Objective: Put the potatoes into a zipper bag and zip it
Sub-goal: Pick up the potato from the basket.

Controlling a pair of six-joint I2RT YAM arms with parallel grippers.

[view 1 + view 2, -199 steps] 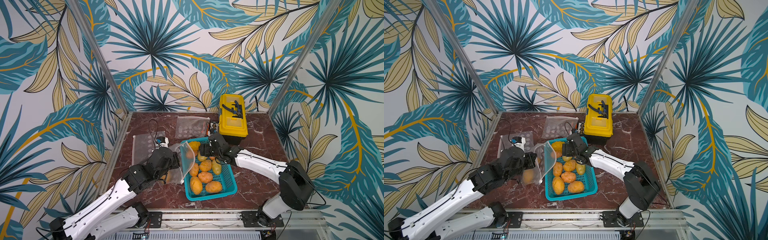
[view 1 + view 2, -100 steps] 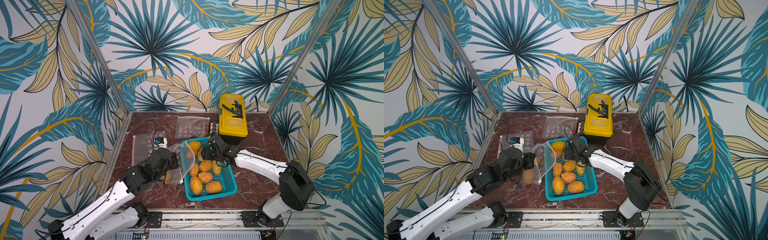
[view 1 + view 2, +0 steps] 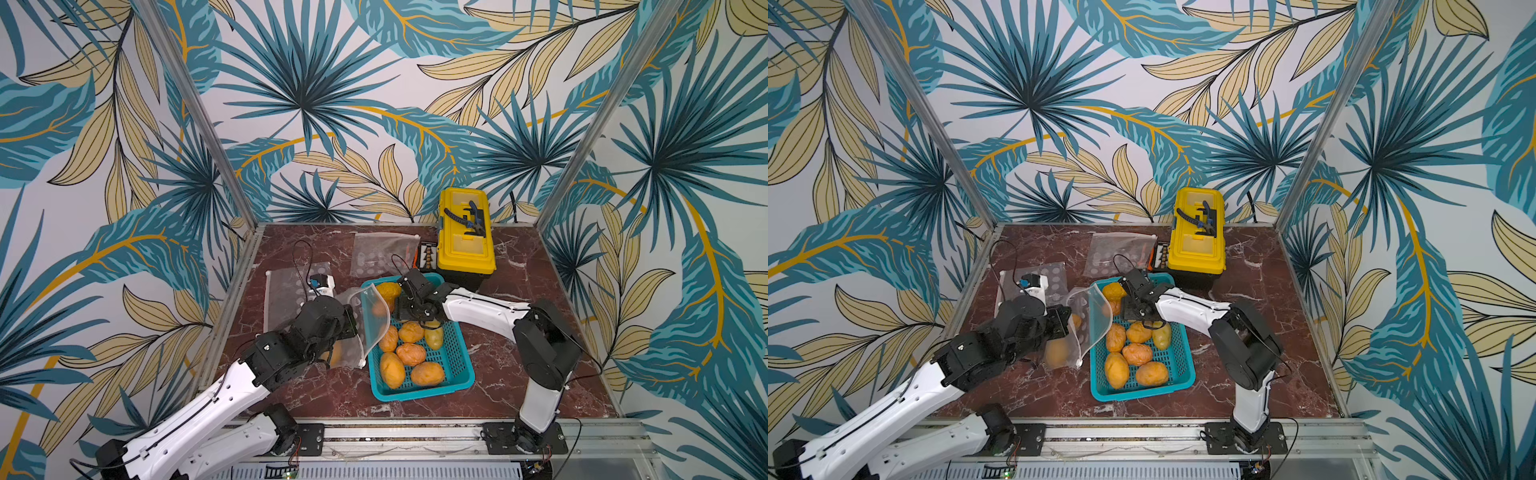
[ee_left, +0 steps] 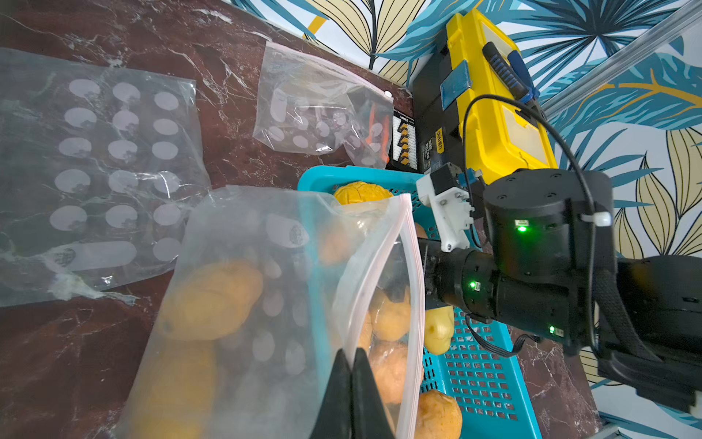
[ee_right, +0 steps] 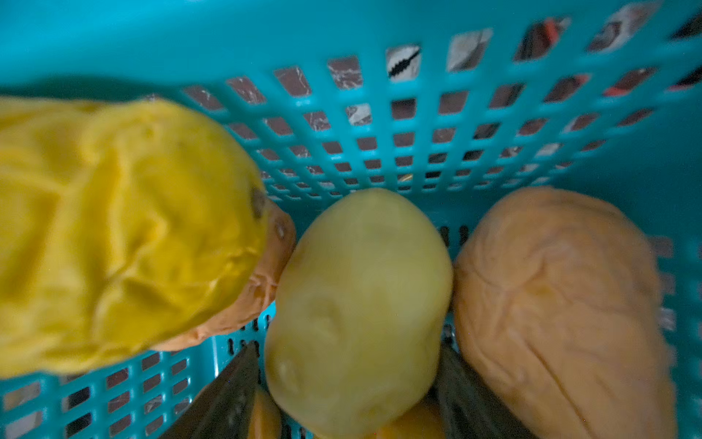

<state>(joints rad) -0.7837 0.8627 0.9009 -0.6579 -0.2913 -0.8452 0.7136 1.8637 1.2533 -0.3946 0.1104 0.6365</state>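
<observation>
A clear zipper bag (image 3: 368, 322) (image 3: 1090, 328) stands open beside the teal basket (image 3: 419, 394) (image 3: 1142, 392). My left gripper (image 4: 351, 355) (image 3: 352, 323) is shut on the bag's rim and holds its mouth toward the basket. Two potatoes (image 4: 212, 300) lie inside the bag. Several orange potatoes (image 3: 411, 353) (image 3: 1137, 353) sit in the basket. My right gripper (image 5: 347, 347) (image 3: 419, 318) (image 3: 1144, 318) reaches down into the basket's far half. Its fingers are open around a pale yellow-green potato (image 5: 357, 296) (image 3: 434, 337).
A yellow toolbox (image 3: 465, 241) stands behind the basket, with a black bit case (image 3: 428, 257) beside it. Two more flat clear bags (image 3: 286, 291) (image 3: 378, 253) lie on the marble table at the left and back. Patterned walls close in three sides.
My right gripper has moved down into the basket and its jaws have narrowed a little around the pale potato. The left gripper still holds the bag in nearly the same place.
</observation>
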